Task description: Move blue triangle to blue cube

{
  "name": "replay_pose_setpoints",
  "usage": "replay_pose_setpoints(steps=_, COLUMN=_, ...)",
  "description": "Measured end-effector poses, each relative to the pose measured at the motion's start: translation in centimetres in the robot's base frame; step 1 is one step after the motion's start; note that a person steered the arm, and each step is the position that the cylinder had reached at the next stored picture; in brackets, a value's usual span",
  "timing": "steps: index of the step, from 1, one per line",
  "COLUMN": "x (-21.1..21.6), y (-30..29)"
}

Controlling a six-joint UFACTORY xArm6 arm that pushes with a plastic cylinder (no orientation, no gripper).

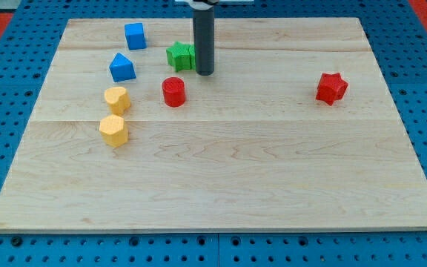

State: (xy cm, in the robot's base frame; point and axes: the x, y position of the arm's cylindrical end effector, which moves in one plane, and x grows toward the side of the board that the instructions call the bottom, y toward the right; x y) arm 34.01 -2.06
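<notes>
The blue triangle [121, 67] lies on the wooden board at the view's upper left. The blue cube [135, 35] sits above it and slightly to the right, a short gap apart. My tip [204, 73] rests on the board to the right of the triangle, just past a green block [179, 55] that touches the rod's left side. The tip is well apart from both blue blocks.
A red cylinder [173, 92] lies below and left of the tip. Two yellow blocks [116, 99] [113, 130] stand below the blue triangle. A red star-shaped block [331, 88] sits at the view's right. The board [221, 178] rests on a blue pegboard.
</notes>
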Motion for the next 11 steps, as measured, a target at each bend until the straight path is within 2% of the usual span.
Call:
replay_pose_setpoints(steps=1, x=0.7, y=-2.8)
replay_pose_setpoints(steps=4, x=0.5, y=-17.1)
replay_pose_setpoints(steps=5, x=1.0, y=-19.0)
replay_pose_setpoints(steps=7, x=0.2, y=-18.5)
replay_pose_setpoints(steps=9, x=-2.7, y=-14.7)
replay_pose_setpoints(steps=11, x=-5.6, y=-13.4)
